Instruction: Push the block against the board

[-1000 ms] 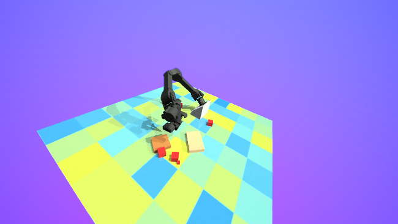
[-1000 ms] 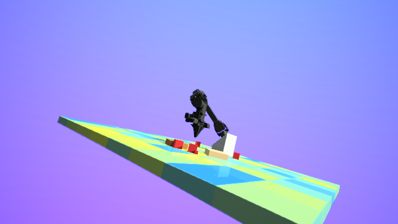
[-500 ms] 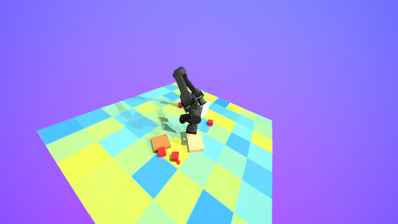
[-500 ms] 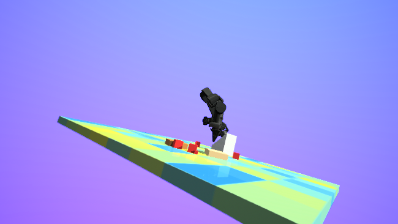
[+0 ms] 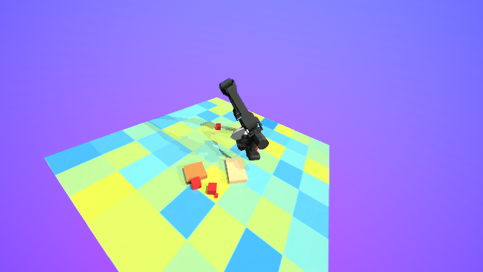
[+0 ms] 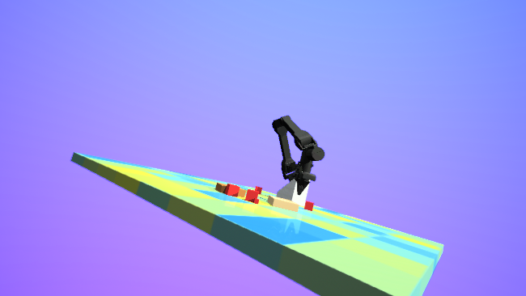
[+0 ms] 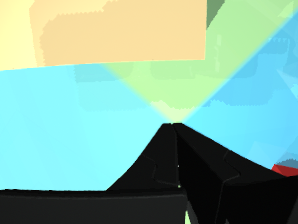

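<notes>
The orange square block (image 5: 195,171) (image 6: 220,187) lies flat at the left. The cream rectangular board (image 5: 236,171) (image 6: 283,203) (image 7: 130,40) lies flat to its right in the top view, with a gap between them and their sides at different angles. My gripper (image 6: 299,193) (image 7: 170,132) is shut and empty, low beside the board's far end. In the wrist view a strip of floor shows between the fingertips and the board's nearest edge. In the top view the wrist hides the fingertips. The block is out of the wrist view.
A red cube (image 5: 196,183) (image 6: 232,190) is at the block's near side. Another red cube (image 5: 212,188) (image 6: 252,196) and a tiny one (image 5: 216,195) lie between block and board, nearer the camera. A red cube (image 5: 218,126) is farther back; another (image 6: 309,205) (image 7: 286,171) is near the arm's base.
</notes>
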Robot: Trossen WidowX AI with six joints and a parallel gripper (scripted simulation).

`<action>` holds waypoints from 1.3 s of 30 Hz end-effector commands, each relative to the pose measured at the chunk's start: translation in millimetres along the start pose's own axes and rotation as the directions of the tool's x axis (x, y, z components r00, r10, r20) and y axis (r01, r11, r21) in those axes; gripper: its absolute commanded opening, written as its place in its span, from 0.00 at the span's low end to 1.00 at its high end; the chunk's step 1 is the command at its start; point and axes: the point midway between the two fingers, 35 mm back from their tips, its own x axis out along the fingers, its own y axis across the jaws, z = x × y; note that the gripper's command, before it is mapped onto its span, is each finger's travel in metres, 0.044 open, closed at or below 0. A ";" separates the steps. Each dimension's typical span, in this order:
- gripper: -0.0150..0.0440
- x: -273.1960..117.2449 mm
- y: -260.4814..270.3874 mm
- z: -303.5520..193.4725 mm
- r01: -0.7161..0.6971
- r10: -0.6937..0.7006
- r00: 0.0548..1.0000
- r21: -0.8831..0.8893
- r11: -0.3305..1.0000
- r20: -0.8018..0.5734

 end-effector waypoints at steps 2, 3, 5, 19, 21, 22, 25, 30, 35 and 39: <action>0.25 28.2 0.4 -2.9 0.000 0.000 1.000 -0.004 1.000 0.000; 0.25 43.6 -0.2 -2.9 0.000 0.000 1.000 -0.003 1.000 0.000; 0.25 55.7 -1.4 -3.1 0.002 -0.002 1.000 -0.001 1.000 0.001; 0.25 55.2 0.0 6.8 0.000 0.000 1.000 -0.002 1.000 0.000; 0.25 55.1 0.2 9.1 0.000 0.000 1.000 -0.002 1.000 0.000; 0.25 55.0 0.4 10.3 0.000 0.000 1.000 -0.002 1.000 0.000; 0.25 54.9 0.7 13.9 -0.001 0.001 1.000 -0.002 1.000 0.000; 0.25 54.8 1.2 20.0 -0.001 0.001 1.000 -0.002 1.000 0.000; 0.25 54.7 1.5 26.0 -0.001 0.001 1.000 -0.002 1.000 0.000; 0.25 54.6 1.9 30.9 -0.002 0.002 1.000 -0.002 1.000 0.000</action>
